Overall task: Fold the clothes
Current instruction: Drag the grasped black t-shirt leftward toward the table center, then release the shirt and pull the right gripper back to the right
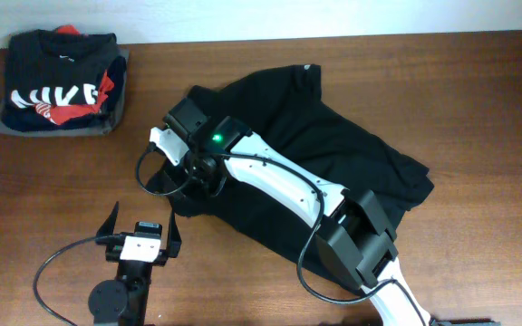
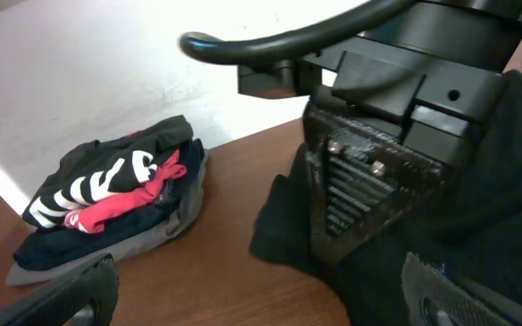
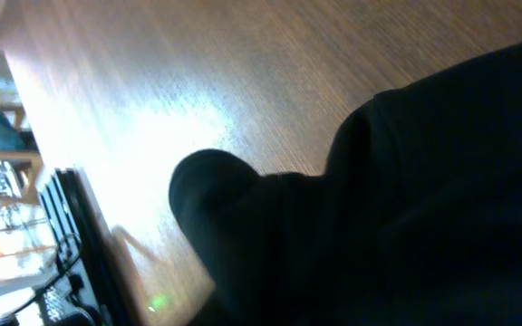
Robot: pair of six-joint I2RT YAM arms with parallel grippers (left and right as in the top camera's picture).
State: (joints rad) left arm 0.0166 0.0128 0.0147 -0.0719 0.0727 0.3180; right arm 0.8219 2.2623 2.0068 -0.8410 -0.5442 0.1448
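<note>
Status, fold task. Plain black soft-fabric shirt (image 1: pixel 288 113) lies spread and rumpled on the brown wooden table (image 1: pixel 478 81). It sits to the right of the folded stack (image 1: pixel 62 86) (black top with white lettering and red print, over a grey garment), with bare wood between the two. No fold lines visible on the shirt; judged early in the task.

Right gripper (image 1: pixel 184 143): the white-and-black arm reaches across the shirt so that its tip sits at the shirt edge facing the stack. Left wrist view shows one ribbed black finger (image 2: pixel 370 204) pointing down at that edge, with cloth bunched at its base. Likely reason: the hem nearest the stack is the flap to carry over the body of the shirt. Right wrist view gives only dark cloth and a rounded lump of fabric against wood, and no fingers can be made out. Cannot tell whether the jaws are pinched on cloth or parted.

Left gripper (image 1: pixel 143 226): nearer the robot than the stack, just off the shirt's near stack-side corner. Jaws spread wide, nothing between them. Judged to be placed clear of the working arm, or ready for the near hem.

Risk (judgement): soft cloth may slip, or the whole shirt may drag instead of folding.
</note>
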